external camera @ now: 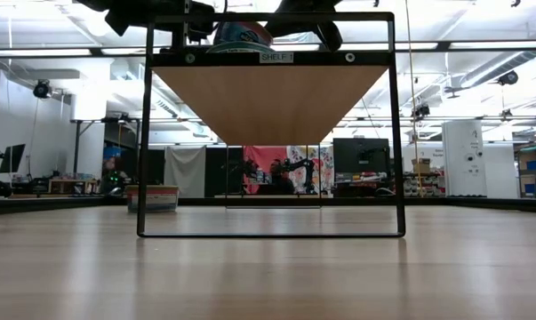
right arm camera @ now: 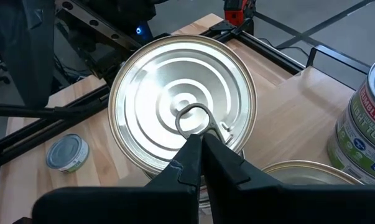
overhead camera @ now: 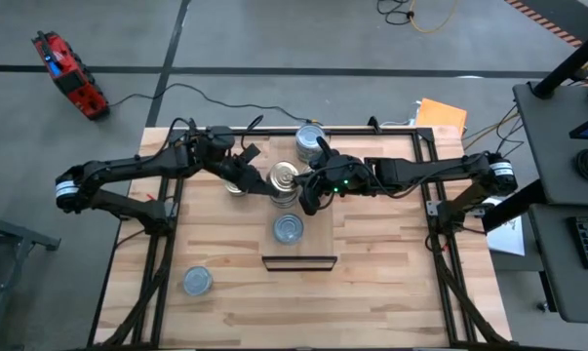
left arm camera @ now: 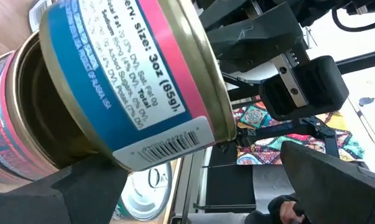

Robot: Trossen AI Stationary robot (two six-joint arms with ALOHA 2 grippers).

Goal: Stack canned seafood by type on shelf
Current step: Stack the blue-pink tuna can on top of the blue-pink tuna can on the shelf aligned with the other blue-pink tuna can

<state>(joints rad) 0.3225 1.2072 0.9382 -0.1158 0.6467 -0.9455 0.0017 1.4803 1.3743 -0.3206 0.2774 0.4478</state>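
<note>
Stacking part done: several tins [overhead camera: 285,182] stand on the shelf [overhead camera: 318,239]; one [overhead camera: 197,281] waits on the table [overhead camera: 391,292], near left. Left gripper [overhead camera: 243,168] released beside the stack; right gripper [overhead camera: 308,190] clenched, tips on a can's pull ring.

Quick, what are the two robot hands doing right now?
Left end effector: open, next to a blue and pink can, not gripping it.
Right end effector: closed, tips on the pull ring of a silver-topped can.
</note>
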